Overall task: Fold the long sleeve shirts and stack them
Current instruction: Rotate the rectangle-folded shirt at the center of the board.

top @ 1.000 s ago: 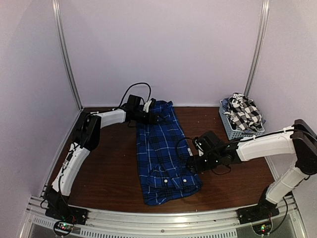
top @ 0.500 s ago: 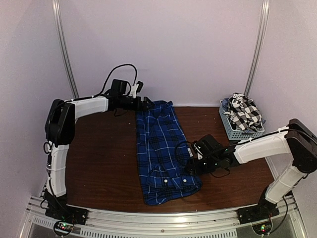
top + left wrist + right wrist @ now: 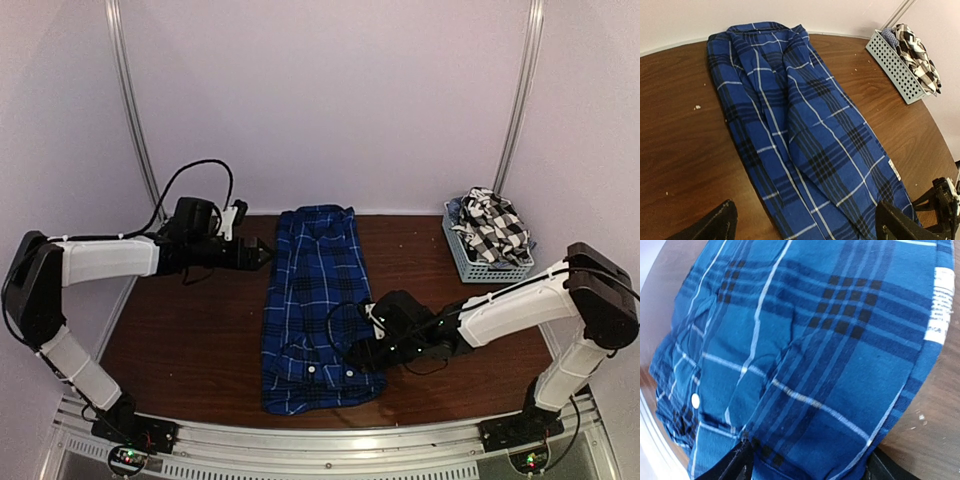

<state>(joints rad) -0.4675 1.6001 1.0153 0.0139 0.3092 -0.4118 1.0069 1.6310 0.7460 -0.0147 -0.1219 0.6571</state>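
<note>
Blue plaid shirt [image 3: 318,290] lies flat in the middle of the table [image 3: 190,330] as a long narrow strip with its sides folded in. One end is by the back wall, the other close to the near rail. Left gripper [image 3: 264,255] hovers off the cloth, just left of the shirt's far half — fingers [image 3: 715,226] wide apart, holding nothing. Right gripper [image 3: 356,353] sits low at the shirt's near right edge. The wrist view shows its fingers [image 3: 737,464] spread with the folded edge bulging between them — no clamp on the cloth visible. White label [image 3: 940,302] on the shirt's edge, white button [image 3: 695,400] further along. Black-and-white check shirt [image 3: 495,228] is bunched in the grey basket [image 3: 468,262] at the far right of the table, well apart from the blue one.
</note>
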